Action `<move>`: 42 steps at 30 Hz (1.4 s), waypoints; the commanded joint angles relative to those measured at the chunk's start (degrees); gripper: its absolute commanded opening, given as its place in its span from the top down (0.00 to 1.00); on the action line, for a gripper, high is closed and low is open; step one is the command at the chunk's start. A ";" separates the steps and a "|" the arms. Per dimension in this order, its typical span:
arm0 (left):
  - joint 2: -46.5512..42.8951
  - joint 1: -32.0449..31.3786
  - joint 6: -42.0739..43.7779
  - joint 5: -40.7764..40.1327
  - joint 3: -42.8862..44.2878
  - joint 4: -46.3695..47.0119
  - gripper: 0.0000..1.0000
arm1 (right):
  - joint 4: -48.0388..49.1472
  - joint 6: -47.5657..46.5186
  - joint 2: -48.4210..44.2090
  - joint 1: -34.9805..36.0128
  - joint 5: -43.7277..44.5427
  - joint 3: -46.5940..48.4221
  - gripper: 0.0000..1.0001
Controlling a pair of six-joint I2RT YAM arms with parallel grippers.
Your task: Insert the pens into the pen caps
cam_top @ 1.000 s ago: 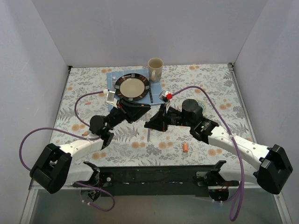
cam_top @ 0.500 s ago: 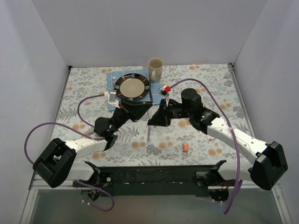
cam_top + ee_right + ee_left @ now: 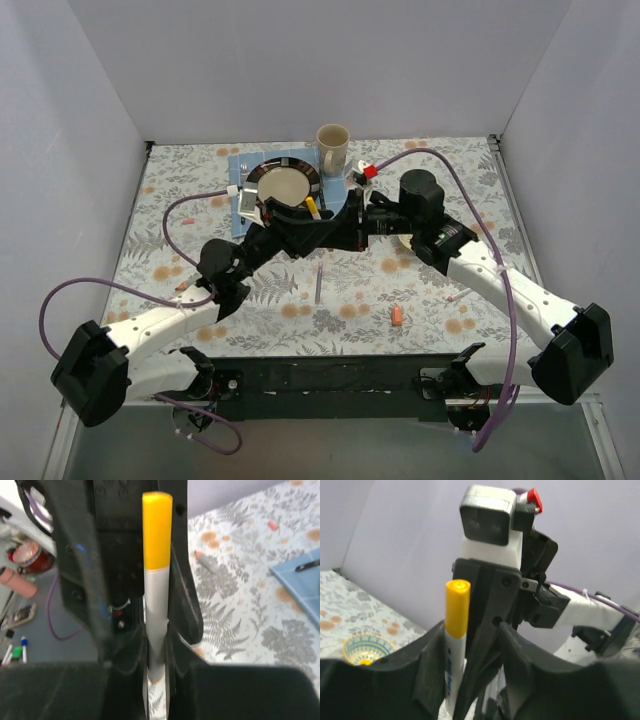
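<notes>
Shifted toward the plate (image 3: 300,168), right gripper (image 3: 156,640) pinches yellow pen (image 3: 156,595); left gripper (image 3: 472,635) parted.

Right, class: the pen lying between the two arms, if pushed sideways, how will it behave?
The pen looks slim and round, so it would probably roll. It appears straight and rigid, likely light, so should slide easily over the flat tablecloth.

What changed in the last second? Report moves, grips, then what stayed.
The left gripper and right gripper swung away from the bases to the near rim of the plate. The right stays shut on the yellow-capped pen; the left has opened beside it. The loose pen, orange cap and mug stayed put.
</notes>
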 commanded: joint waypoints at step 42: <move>-6.65 -5.59 26.44 -15.78 30.81 -67.64 0.24 | 18.55 16.25 -9.43 2.70 16.88 -24.07 0.99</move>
